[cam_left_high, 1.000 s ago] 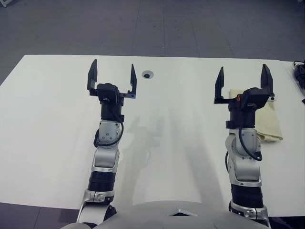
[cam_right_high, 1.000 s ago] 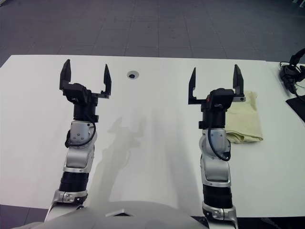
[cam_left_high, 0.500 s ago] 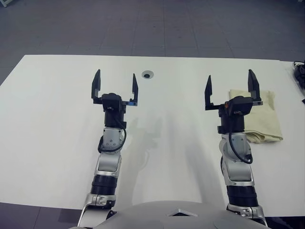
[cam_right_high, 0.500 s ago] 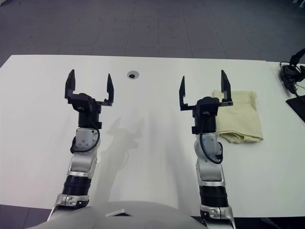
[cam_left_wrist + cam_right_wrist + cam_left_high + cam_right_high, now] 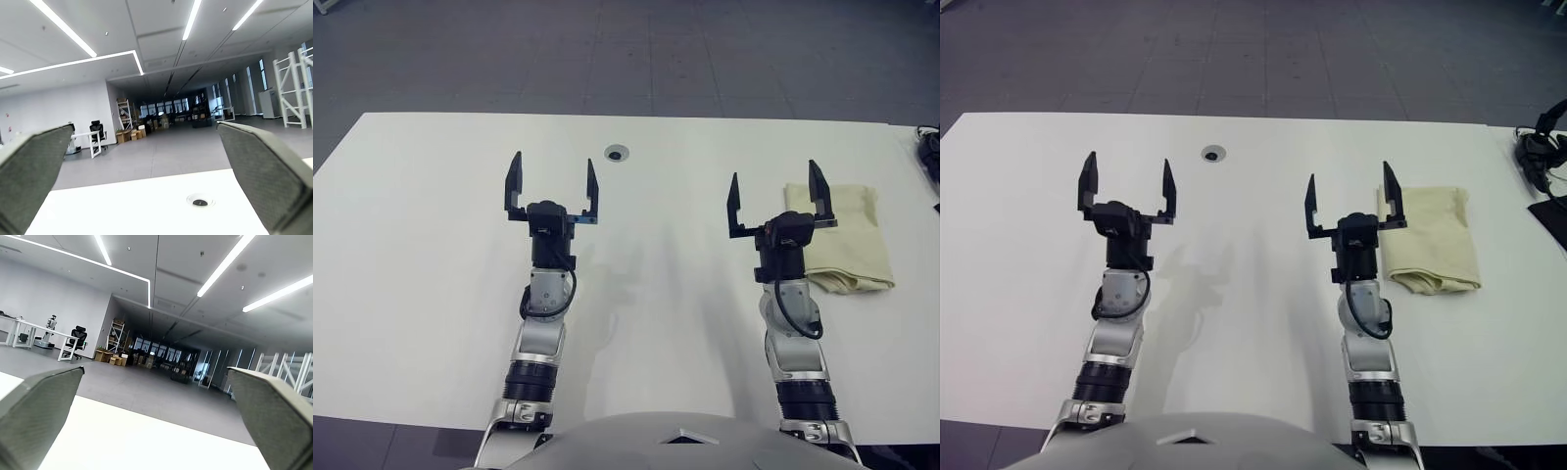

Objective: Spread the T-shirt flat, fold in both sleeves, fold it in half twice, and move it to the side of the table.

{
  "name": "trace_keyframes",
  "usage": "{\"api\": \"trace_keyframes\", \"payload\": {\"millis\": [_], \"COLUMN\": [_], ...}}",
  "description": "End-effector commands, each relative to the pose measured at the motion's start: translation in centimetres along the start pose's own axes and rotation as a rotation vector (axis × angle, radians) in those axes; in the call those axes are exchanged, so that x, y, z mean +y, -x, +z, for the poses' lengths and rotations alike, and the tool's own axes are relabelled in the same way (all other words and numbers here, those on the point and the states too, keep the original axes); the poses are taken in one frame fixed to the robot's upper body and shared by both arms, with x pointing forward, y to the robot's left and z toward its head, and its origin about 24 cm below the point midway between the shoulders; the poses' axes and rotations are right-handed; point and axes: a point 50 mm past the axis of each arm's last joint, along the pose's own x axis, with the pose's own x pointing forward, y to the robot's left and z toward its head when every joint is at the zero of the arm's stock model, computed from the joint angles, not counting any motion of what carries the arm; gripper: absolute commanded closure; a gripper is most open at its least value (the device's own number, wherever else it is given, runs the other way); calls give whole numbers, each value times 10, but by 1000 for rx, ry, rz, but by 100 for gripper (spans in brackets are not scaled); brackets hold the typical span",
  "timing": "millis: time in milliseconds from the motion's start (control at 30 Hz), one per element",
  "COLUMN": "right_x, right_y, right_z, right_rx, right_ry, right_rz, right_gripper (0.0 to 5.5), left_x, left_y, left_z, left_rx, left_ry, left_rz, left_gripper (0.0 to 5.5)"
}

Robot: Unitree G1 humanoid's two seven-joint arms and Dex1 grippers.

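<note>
Behind the right gripper [image 5: 773, 188], the folded T-shirt [image 5: 850, 231] lies partly hidden.

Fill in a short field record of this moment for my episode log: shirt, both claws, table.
T-shirt: pale yellow, folded into a compact rectangle, lying on the table's right side
left claw: open, holding nothing, raised over the table's middle left
right claw: open, holding nothing, raised just left of the T-shirt
table: white, with a round cable hole near the far edge
task state: folding and moving look done
</note>
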Motion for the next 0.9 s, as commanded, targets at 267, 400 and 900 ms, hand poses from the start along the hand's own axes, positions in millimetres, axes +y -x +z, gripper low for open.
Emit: {"api": "trace_keyframes", "payload": {"millis": [267, 400, 900], "right_x": [7, 12, 17], "right_y": [1, -11, -9], "right_z": [6, -9, -13], "right_rx": [-54, -2, 2], "right_ry": [39, 27, 6], "right_rz": [17, 28, 36], "right_gripper": [12, 12, 12], "left_x": [-4, -5, -5], "left_y": [-3, -3, -8], "left_z": [0, -4, -19], "left_rx": [-28, -36, 81], "left_ry": [12, -27, 48], "left_rz": [-30, -42, -80], "left_gripper": [10, 10, 10]}}
